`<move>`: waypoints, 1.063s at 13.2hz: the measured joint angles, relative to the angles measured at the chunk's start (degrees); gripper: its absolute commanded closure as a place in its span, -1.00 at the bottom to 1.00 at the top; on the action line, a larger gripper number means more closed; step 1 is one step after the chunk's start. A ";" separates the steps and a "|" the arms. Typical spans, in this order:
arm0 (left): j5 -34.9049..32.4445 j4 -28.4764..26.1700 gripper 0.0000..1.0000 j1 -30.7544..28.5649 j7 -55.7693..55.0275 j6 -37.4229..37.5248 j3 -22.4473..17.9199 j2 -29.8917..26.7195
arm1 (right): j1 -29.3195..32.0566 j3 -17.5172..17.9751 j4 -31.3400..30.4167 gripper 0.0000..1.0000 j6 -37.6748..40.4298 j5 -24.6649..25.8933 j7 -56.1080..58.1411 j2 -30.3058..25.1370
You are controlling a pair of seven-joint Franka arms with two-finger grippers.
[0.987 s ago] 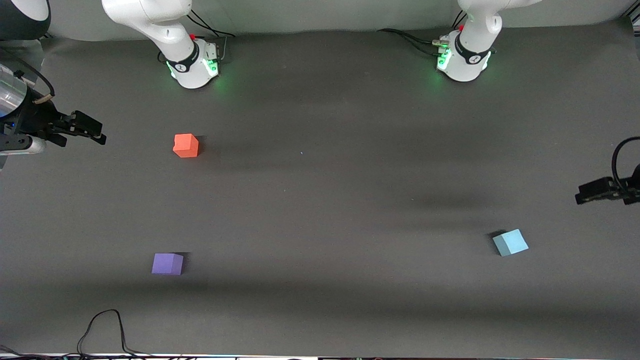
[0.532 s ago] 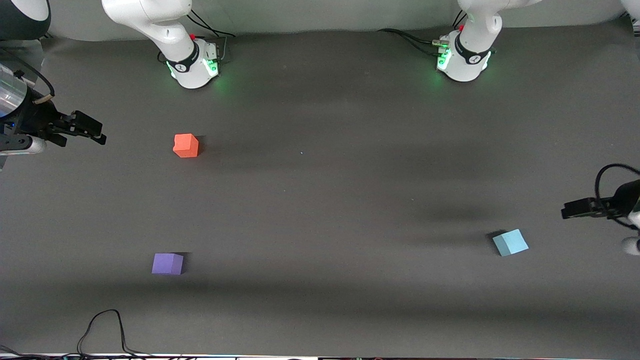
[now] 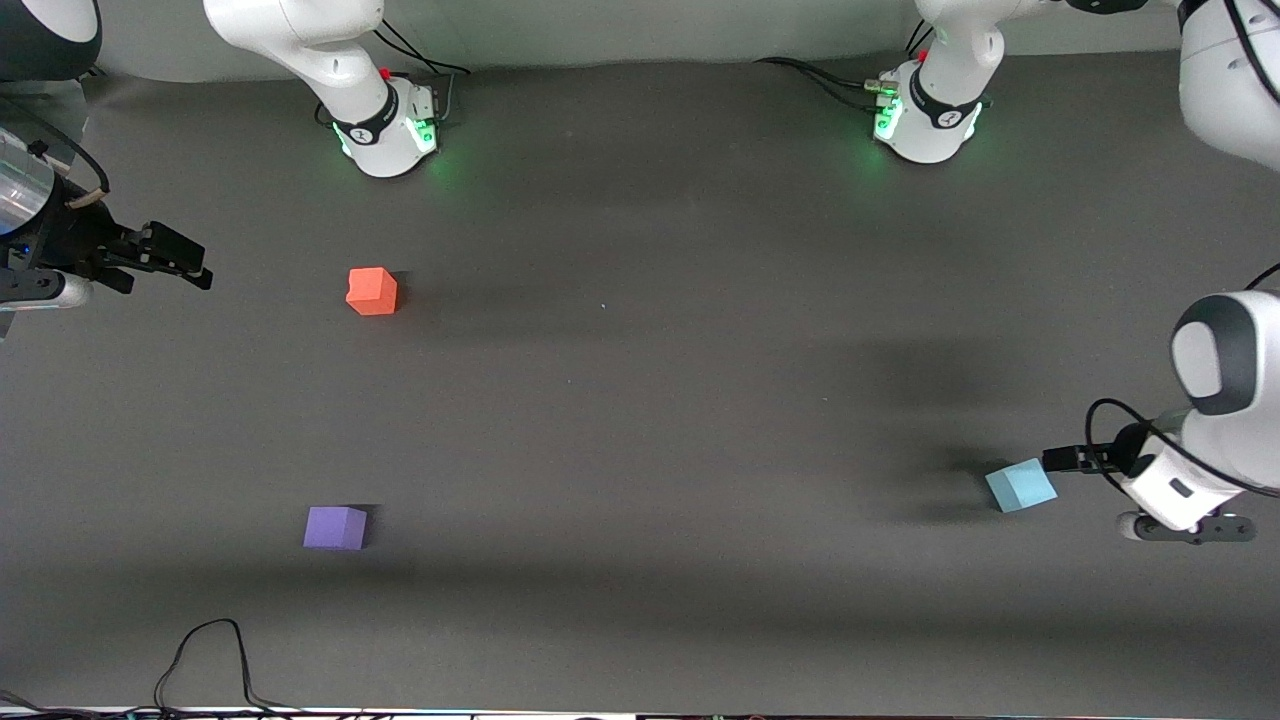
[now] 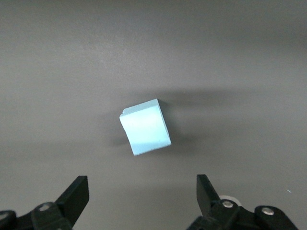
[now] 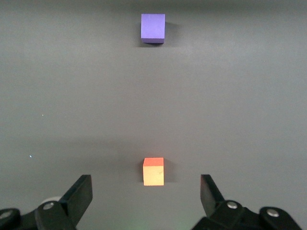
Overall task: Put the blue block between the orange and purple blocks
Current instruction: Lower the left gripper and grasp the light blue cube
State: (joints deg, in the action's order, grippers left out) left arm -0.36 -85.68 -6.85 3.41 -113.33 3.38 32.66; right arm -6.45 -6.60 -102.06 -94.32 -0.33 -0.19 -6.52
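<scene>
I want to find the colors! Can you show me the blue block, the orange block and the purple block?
blue block [image 3: 1021,485]: front view, on its top face.
orange block [image 3: 371,290]: front view, on its top face.
purple block [image 3: 335,527]: front view, on its top face.

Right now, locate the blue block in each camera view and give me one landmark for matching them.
Front view: the blue block lies on the table toward the left arm's end, beside the left gripper.
Left wrist view: the block sits mid-picture, ahead of the open fingers, untouched.
Right wrist view: not in it; only the orange block and purple block show.
Shared landmark: the left gripper, seen in the front and left wrist views.
</scene>
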 measured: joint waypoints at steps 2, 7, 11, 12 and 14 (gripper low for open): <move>0.00 -2.79 -1.00 -0.33 0.00 -5.39 -0.04 1.73 | 0.00 0.00 0.00 -1.00 0.00 0.00 0.00 0.00; 0.00 -5.15 -1.00 -0.31 0.00 -14.18 0.19 6.51 | 0.00 -0.01 -0.01 -1.00 0.00 0.00 0.00 0.01; 0.00 -5.27 -0.88 -0.28 0.00 -16.15 0.31 7.92 | 0.00 -0.01 -0.01 -1.00 0.00 0.00 0.00 0.01; 0.00 -5.28 -0.64 -0.28 0.00 -16.27 0.31 8.18 | 0.00 -0.01 0.00 -1.00 0.00 0.00 0.00 0.01; -0.01 -5.28 -0.07 -0.28 -0.01 -16.39 0.31 8.47 | 0.00 -0.01 0.00 -1.00 0.00 0.00 0.00 0.01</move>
State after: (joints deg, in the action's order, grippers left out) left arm -0.36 -90.96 -7.13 3.39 -129.73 3.68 41.13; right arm -6.45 -6.61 -102.07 -94.32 -0.33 -0.19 -6.51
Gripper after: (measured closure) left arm 0.053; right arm 0.000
